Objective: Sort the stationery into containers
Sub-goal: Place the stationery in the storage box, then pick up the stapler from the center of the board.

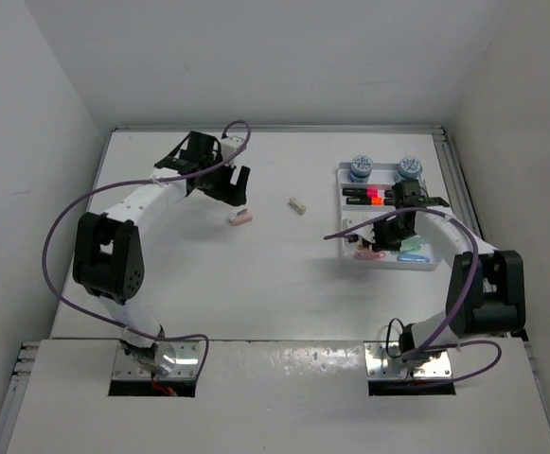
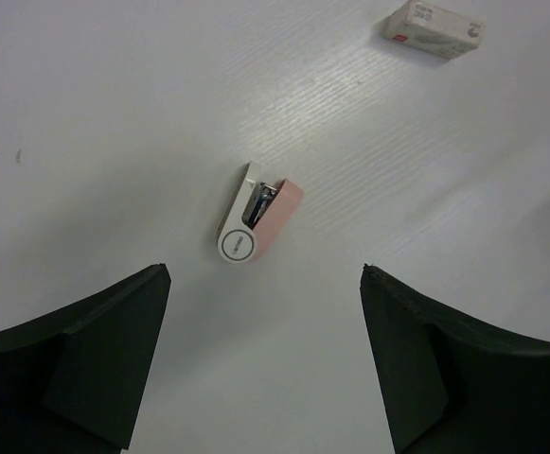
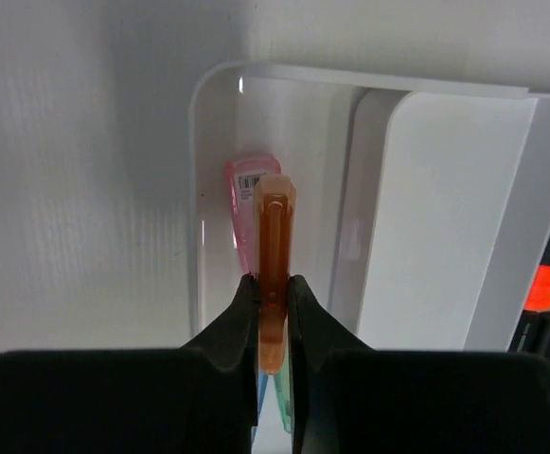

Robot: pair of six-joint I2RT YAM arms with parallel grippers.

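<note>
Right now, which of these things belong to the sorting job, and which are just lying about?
Job: white tray, markers, two pots, orange stub in right gripper, pink stub near left gripper, beige block.
Not the job: purple cables, table.

a tally by kind
one white divided tray point(image 3: 445, 208); two round blue-white pots point(image 1: 360, 167); at least two black markers point(image 1: 362, 197); one small beige box point(image 2: 434, 28); one pink-and-white mini stapler; four slim pastel pen-like things point(image 2: 256, 222): one pink, one orange, one blue, one green.
</note>
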